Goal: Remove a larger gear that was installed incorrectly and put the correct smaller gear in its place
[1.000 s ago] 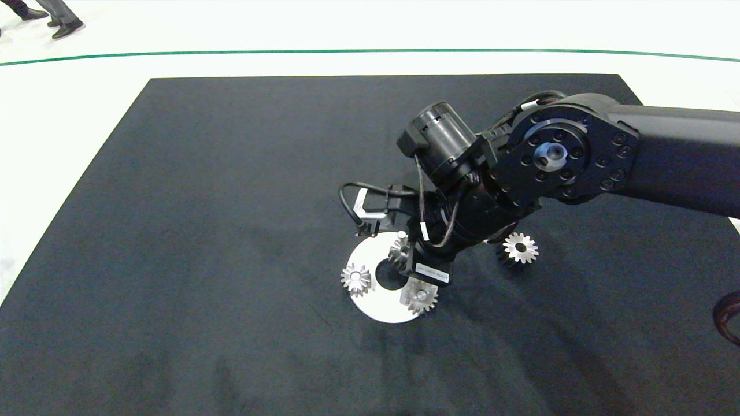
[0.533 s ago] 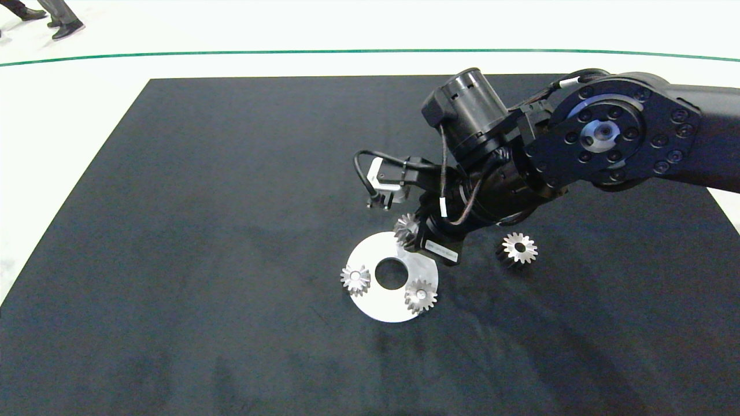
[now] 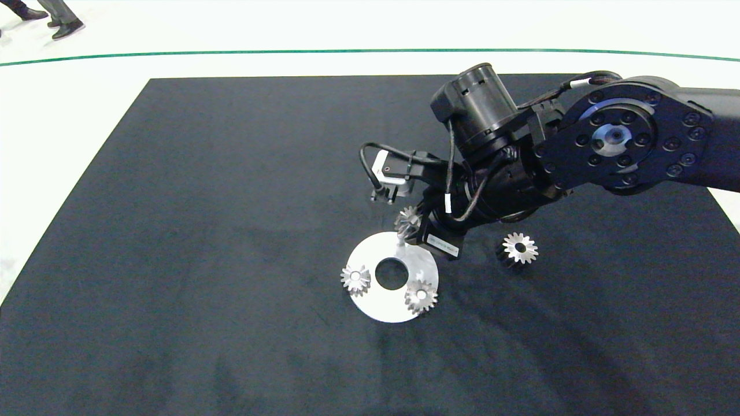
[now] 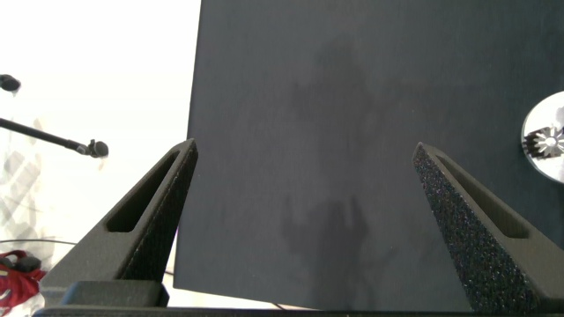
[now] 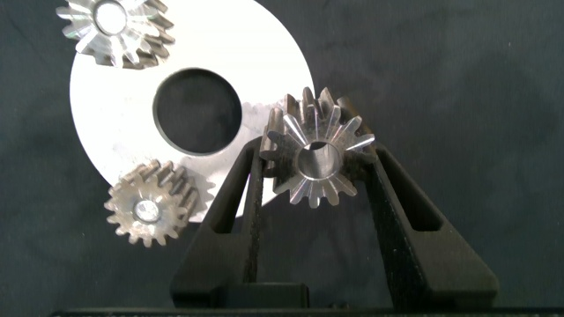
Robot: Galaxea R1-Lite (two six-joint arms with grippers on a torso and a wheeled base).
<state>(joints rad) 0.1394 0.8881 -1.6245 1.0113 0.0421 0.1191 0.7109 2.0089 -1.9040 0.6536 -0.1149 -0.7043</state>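
The smaller gear (image 5: 319,159) sits clamped between the right gripper (image 5: 315,180) fingers, held just above the far edge of the round silver plate (image 3: 376,306), where a thin pin (image 3: 400,241) stands. Two matching gears (image 3: 355,279) (image 3: 421,296) rest on the plate. The larger gear (image 3: 518,248) lies on the black mat (image 3: 202,231) beside the plate. The left gripper (image 4: 304,220) hangs spread open above the mat's edge.

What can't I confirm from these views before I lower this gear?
- The peg under the smaller gear: the head view shows only a thin stub; in the right wrist view the gear and right gripper hide it.
- The round plate: the right arm covers only a little of its far edge in the head view.
- The larger gear: absent from both wrist views.
- The left gripper: outside the head view; the plate is cut off at its wrist view's edge.
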